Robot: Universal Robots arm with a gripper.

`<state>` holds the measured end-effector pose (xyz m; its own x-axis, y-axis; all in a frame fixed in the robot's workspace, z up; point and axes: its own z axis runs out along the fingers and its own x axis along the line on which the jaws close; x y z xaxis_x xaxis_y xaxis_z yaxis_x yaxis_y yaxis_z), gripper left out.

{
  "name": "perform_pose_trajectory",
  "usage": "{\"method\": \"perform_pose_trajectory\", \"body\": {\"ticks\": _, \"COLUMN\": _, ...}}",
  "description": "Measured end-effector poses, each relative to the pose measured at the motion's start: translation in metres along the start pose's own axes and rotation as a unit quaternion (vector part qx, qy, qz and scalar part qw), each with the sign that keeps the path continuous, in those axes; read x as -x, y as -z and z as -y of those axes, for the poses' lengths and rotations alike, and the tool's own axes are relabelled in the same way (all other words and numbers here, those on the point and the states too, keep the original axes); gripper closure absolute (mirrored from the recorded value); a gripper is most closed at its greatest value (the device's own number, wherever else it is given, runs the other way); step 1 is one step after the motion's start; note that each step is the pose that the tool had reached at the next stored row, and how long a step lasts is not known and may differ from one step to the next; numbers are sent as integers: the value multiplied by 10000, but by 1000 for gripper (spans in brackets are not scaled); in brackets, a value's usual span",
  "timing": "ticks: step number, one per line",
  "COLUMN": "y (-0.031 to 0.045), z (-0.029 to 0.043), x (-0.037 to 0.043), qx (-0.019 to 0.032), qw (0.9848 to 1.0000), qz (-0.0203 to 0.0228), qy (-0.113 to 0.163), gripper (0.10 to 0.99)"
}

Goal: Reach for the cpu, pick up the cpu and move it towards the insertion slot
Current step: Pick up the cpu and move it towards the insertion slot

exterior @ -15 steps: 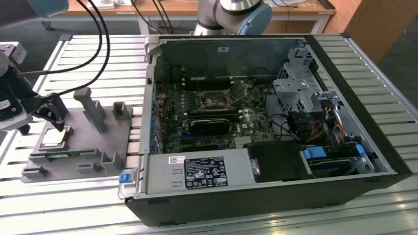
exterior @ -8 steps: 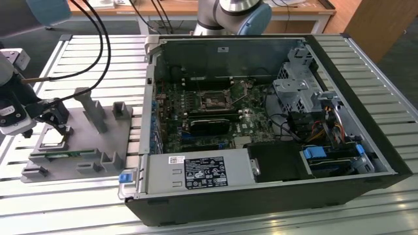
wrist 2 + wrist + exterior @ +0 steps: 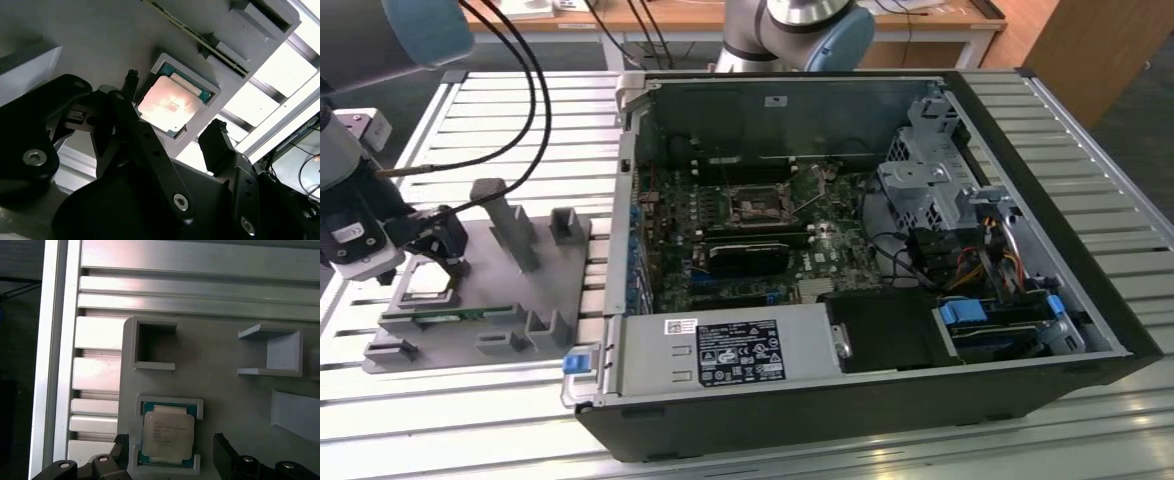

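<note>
Grey fixture [image 3: 487, 288] in the exterior view cradles the cpu [image 3: 427, 284] just beneath the end effector [image 3: 440, 262], well apart from the insertion slot [image 3: 758, 207]. In the second wrist view the end effector is spread wide, its fingers [image 3: 216, 137] flanking the cpu. The first wrist view agrees: nothing gripped.

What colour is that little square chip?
The cpu is silvery-white with a teal-green edge, clearest in the first wrist view.

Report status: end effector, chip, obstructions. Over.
End effector open, straddling the chip. Chip seated in grey tray, not gripped. No obstruction seen.
</note>
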<state>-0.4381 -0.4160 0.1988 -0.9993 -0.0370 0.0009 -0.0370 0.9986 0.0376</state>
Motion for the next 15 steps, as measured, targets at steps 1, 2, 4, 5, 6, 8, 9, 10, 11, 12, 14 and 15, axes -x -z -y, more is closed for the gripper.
{"method": "perform_pose_trajectory", "body": {"ticks": 1, "y": -14, "z": -2, "x": 0, "qx": 0, "qw": 10000, "qz": 0, "qy": -1, "gripper": 322}}
{"method": "perform_pose_trajectory", "body": {"ticks": 2, "y": -29, "z": -3, "x": 0, "qx": 0, "qw": 10000, "qz": 0, "qy": -1, "gripper": 322}}
{"method": "perform_pose_trajectory", "body": {"ticks": 4, "y": -56, "z": -6, "x": 0, "qx": 0, "qw": 10000, "qz": 1, "qy": -3, "gripper": 322}}
{"method": "perform_pose_trajectory", "body": {"ticks": 5, "y": -65, "z": -9, "x": 0, "qx": 0, "qw": 10000, "qz": 1, "qy": -4, "gripper": 322}}
{"method": "perform_pose_trajectory", "body": {"ticks": 6, "y": -69, "z": -10, "x": -1, "qx": -1, "qw": 10000, "qz": 0, "qy": -4, "gripper": 322}}
{"method": "perform_pose_trajectory", "body": {"ticks": 8, "y": -76, "z": -13, "x": -5, "qx": 0, "qw": 10000, "qz": 0, "qy": -4, "gripper": 322}}
{"method": "perform_pose_trajectory", "body": {"ticks": 9, "y": -79, "z": -14, "x": -6, "qx": 0, "qw": 10000, "qz": 0, "qy": -4, "gripper": 322}}
{"method": "perform_pose_trajectory", "body": {"ticks": 10, "y": -83, "z": -17, "x": -6, "qx": 0, "qw": 10000, "qz": 0, "qy": -4, "gripper": 337}}
{"method": "perform_pose_trajectory", "body": {"ticks": 11, "y": -88, "z": -20, "x": -7, "qx": 0, "qw": 10000, "qz": 0, "qy": -4, "gripper": 404}}
{"method": "perform_pose_trajectory", "body": {"ticks": 12, "y": -93, "z": -23, "x": -7, "qx": 0, "qw": 10000, "qz": 0, "qy": -4, "gripper": 404}}
{"method": "perform_pose_trajectory", "body": {"ticks": 14, "y": -105, "z": -26, "x": -7, "qx": 0, "qw": 10000, "qz": 1, "qy": -5, "gripper": 404}}
{"method": "perform_pose_trajectory", "body": {"ticks": 15, "y": -111, "z": -28, "x": -8, "qx": 0, "qw": 10000, "qz": 1, "qy": -6, "gripper": 404}}
